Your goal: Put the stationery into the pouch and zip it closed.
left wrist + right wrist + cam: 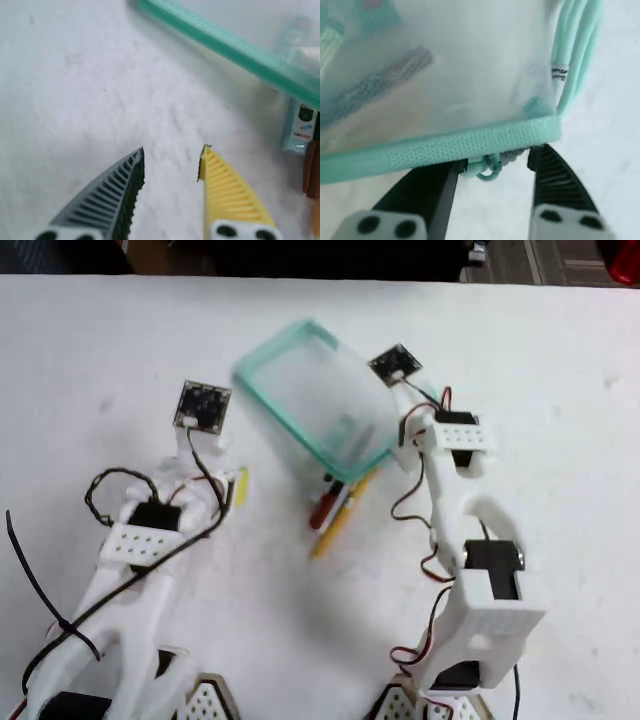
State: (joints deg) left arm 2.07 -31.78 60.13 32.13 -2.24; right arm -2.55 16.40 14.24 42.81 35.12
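Note:
The see-through pouch (pixel 310 400) with its teal border lies at the table's middle back. Several pens (pixel 338 508), red, orange and yellow, stick out from under its near edge. My right gripper (pixel 405 435) is at the pouch's right corner. In the right wrist view the gripper (pixel 497 160) stands open, with the teal zip pull loop (pixel 487 167) between its fingers, just below the pouch's edge band (pixel 420 150). My left gripper (pixel 172 157) is open over bare table, left of the pouch (pixel 225 42). A light blue item (pixel 299 127) and a brown pen (pixel 311 170) lie nearby.
The white table (pixel 560 360) has free room on the far left and right. Its back edge runs along the top of the high view. Both arms' bases and cables (pixel 120 490) stand at the front.

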